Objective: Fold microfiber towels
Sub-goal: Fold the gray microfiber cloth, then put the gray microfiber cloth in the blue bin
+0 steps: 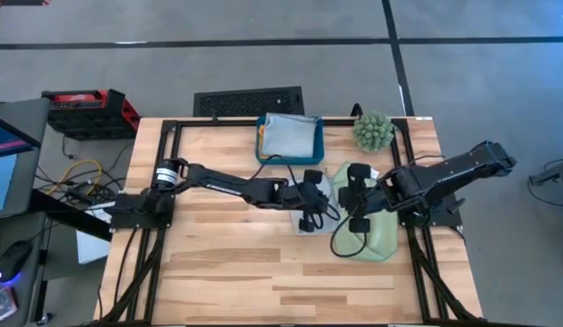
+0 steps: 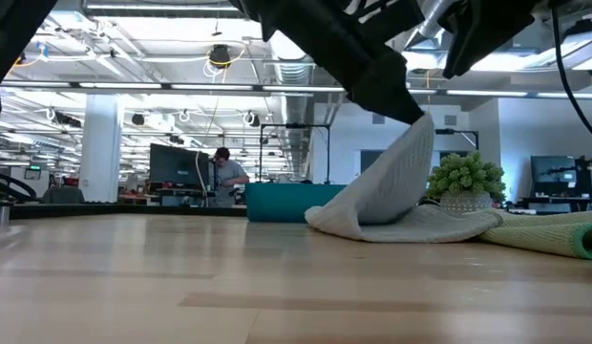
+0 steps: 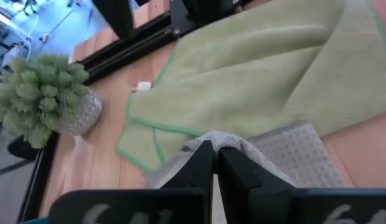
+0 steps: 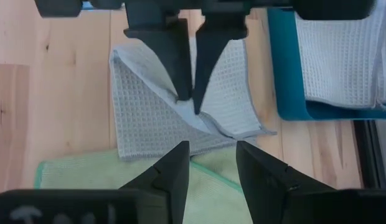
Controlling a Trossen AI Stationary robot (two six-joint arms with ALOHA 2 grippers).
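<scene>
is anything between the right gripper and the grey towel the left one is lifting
Nothing visible does. The right gripper hangs open over the light green towel, facing the grey towel; only the left gripper, shut on a lifted fold of the grey towel, is beyond it.

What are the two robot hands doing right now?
Left gripper: shut, pinching the grey towel and lifting its edge.
Right gripper: open, holding nothing, above the green towel.

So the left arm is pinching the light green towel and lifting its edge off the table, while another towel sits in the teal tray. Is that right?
Not quite. The left gripper is pinching the grey towel, not the light green towel, which lies flat on the table beside it. The right wrist view shows the fingers shut on the grey cloth's raised edge. The rest holds: another towel sits in the teal tray.
</scene>
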